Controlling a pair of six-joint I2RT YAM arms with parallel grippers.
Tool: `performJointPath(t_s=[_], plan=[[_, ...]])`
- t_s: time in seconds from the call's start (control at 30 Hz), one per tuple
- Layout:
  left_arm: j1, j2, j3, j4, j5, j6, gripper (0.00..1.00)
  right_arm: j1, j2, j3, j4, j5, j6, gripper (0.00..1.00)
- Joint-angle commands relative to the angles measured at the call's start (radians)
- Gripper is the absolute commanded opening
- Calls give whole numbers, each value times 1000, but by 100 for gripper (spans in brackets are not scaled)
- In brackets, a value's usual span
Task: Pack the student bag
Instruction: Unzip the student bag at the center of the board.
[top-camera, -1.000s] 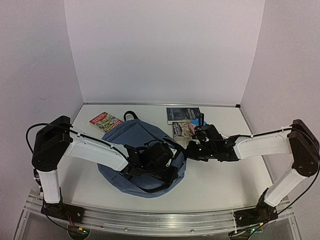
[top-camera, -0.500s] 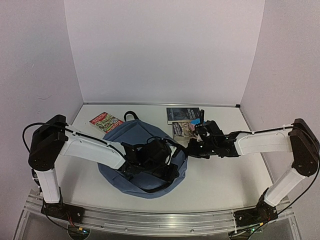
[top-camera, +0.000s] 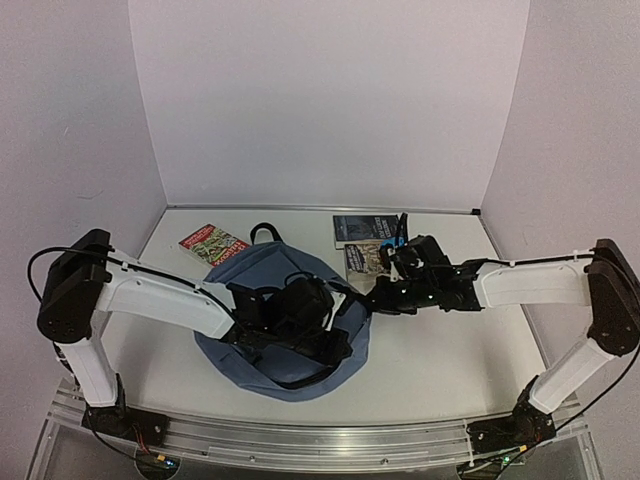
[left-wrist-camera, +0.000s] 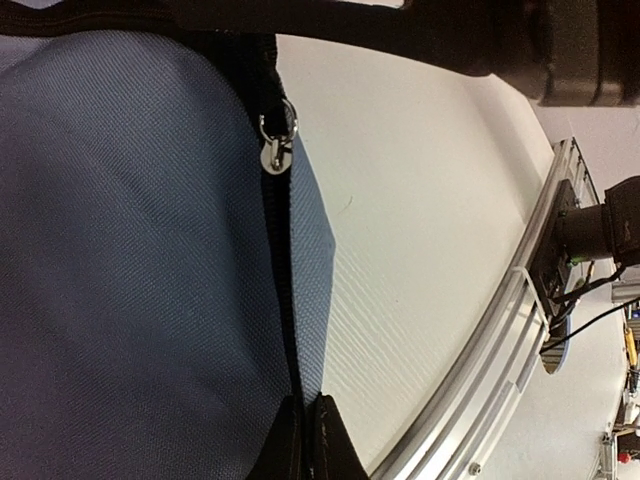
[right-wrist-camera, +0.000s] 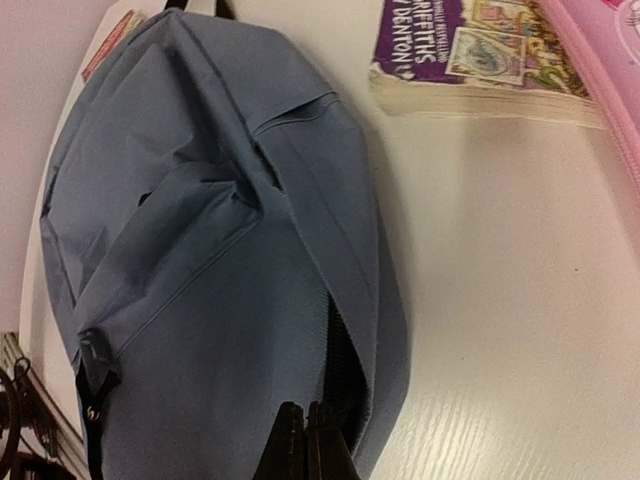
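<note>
The student bag (top-camera: 262, 281) is a slate-blue backpack lying flat mid-table, its black straps bunched under my left wrist. My left gripper (left-wrist-camera: 309, 437) is shut on the bag's black zipper edge (left-wrist-camera: 283, 300), which runs straight in between its fingers; a silver zipper pull (left-wrist-camera: 275, 140) hangs farther along. From the right, my right gripper (right-wrist-camera: 305, 440) is shut, its tips resting on the blue fabric at the lip of a dark gap in the bag (right-wrist-camera: 200, 290). Whether it pinches fabric I cannot tell. In the top view the right gripper (top-camera: 368, 300) meets the bag's right edge.
A red-covered book (top-camera: 212, 243) lies behind the bag on the left. A dark book (top-camera: 362, 229) and a purple book (right-wrist-camera: 480, 55) lie at the back right, with a pink pencil case (right-wrist-camera: 612, 85) beside them. The aluminium rail (left-wrist-camera: 520, 330) runs along the near edge.
The left arm's elbow has swung left and its wrist has slid slightly left over the bag. The right gripper has crept left and a little farther back. Both grippers have stayed shut.
</note>
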Motion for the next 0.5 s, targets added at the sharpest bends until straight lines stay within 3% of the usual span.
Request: performJointPath(t_s=[0.0,0.1,0.3,0.37,0.47], plan=[[-48,-86,-41,-201,129,7,0,51,-85,-28,83,-4,-36,0],[-48,-111,-64,-183,144,-13,10,147,-60,-59,92,-12,1,0],[-48,-104,-10,-149,64,-16,50,193,-69,-129,168,11,126,0],[-48,-81,13,-145,37,0,57,192,-91,-131,174,31,150,0],[-48,-75,2,-90,0,19,61,193,-118,-128,173,62,174,0]])
